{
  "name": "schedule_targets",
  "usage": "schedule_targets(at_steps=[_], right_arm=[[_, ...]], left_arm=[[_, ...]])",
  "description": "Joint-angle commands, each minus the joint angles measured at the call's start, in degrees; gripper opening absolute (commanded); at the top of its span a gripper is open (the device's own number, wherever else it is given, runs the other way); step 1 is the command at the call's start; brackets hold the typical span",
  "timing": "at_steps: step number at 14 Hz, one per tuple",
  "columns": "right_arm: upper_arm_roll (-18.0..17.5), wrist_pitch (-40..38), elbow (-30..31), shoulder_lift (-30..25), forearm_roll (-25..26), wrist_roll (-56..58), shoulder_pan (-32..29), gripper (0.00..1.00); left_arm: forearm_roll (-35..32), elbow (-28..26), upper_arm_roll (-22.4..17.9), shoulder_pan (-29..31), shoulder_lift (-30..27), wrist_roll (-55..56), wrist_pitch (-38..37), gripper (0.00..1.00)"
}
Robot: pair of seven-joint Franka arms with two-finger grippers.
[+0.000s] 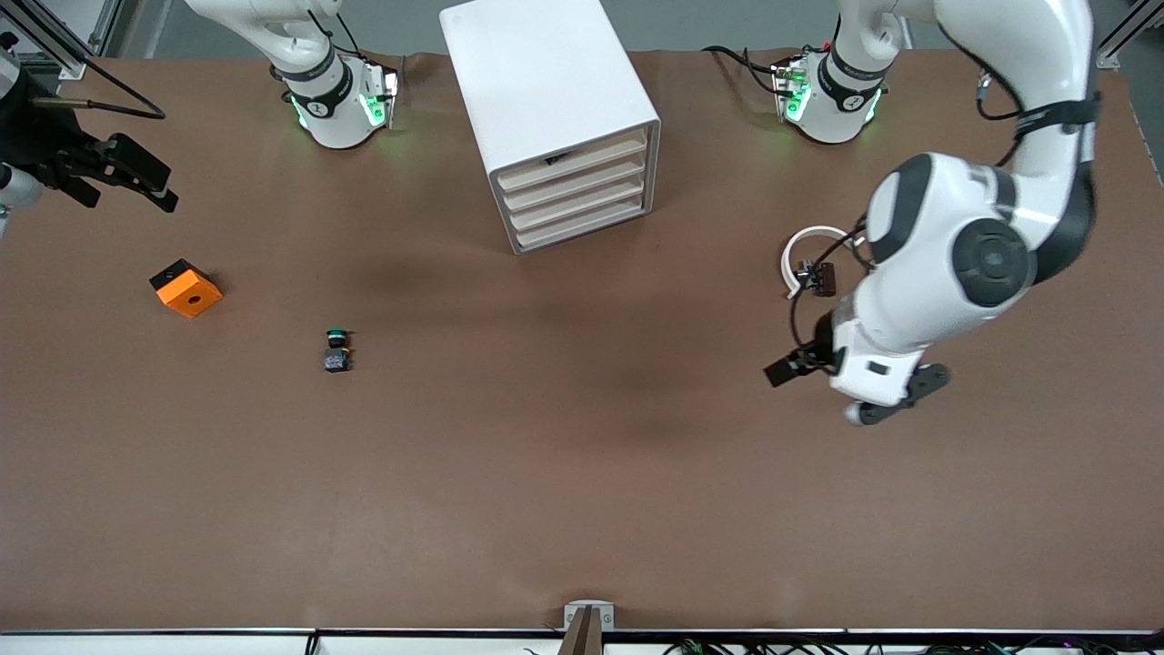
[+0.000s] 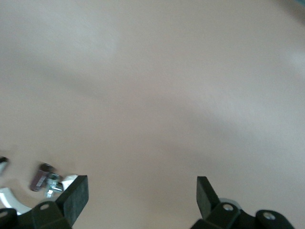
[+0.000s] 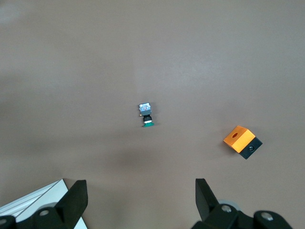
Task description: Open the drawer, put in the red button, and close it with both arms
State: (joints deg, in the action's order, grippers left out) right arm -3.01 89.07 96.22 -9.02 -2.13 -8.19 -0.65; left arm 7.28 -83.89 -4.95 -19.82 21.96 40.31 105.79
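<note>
The white cabinet [image 1: 546, 82] stands at the robots' edge of the table, its four drawers [image 1: 575, 185] all shut; the top one bears a small dark mark. The red button [image 1: 817, 277] lies on its side toward the left arm's end; it also shows in the left wrist view [image 2: 40, 175]. My left gripper [image 1: 789, 367] [image 2: 143, 198] hovers open and empty over the table close to the button. My right gripper [image 1: 145, 180] [image 3: 141, 200] hangs open and empty at the right arm's end, over bare table.
A green-capped button [image 1: 337, 350] [image 3: 146, 116] and an orange block [image 1: 186, 288] [image 3: 243, 141] lie toward the right arm's end. A white ring [image 1: 806, 247] lies beside the red button. The cabinet's corner [image 3: 43, 199] shows in the right wrist view.
</note>
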Motion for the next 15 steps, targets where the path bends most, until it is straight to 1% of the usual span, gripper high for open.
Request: schedule_targets(at_steps=[1,3,4,6,7,9,11,13,15], right_arm=[[-0.6,-0.9,-1.6,0.8,0.7,-0.1,-0.7,1.0],[-0.6,-0.7,-1.6,0.8,0.5,-0.2,-0.6,1.0],[-0.6,-0.7,-2.2,0.8,0.6,-0.1,-0.7,1.0],[-0.5,-0.8,-3.3,0.8,0.7,-0.2,-1.0,1.0],[-0.5,-0.8,-3.7,0.8,0.7,-0.1,-1.4,1.0],[-0.5,-0.8,-3.7,0.8,0.6,-0.1,-1.6,1.0],[-0.5,-0.7,-3.7,0.8,0.5,-0.2,-1.5,1.0],[-0.6,-0.3,-3.7,1.1,-0.1,-0.2,-1.4,1.0],[-0.7,0.3,-4.7,2.1,-0.2,-0.2,-1.4,1.0]], left_arm=[[-5.3,2.8,0.6,3.0,-3.1,-2.1,-5.1,1.0],[-5.5,4.1,0.6,4.9,-4.4,-5.0,-10.6,1.0],[-5.3,4.3,0.6,5.2,-5.2,-6.4,-12.0,1.0],[-5.5,4.3,0.5,5.8,-7.4,-6.9,-12.3,1.0],[-5.5,4.3,0.6,7.1,-8.9,-8.3,-12.3,1.0],[-5.3,4.3,0.7,9.2,-10.2,-15.9,-14.5,1.0],[-5.5,3.9,0.5,9.3,-12.8,-24.1,-15.9,1.0],[-5.4,3.6,1.3,12.8,-14.8,-28.4,-19.2,1.0],[-5.4,1.2,2.5,13.6,-18.2,-30.7,-21.5,1.0]])
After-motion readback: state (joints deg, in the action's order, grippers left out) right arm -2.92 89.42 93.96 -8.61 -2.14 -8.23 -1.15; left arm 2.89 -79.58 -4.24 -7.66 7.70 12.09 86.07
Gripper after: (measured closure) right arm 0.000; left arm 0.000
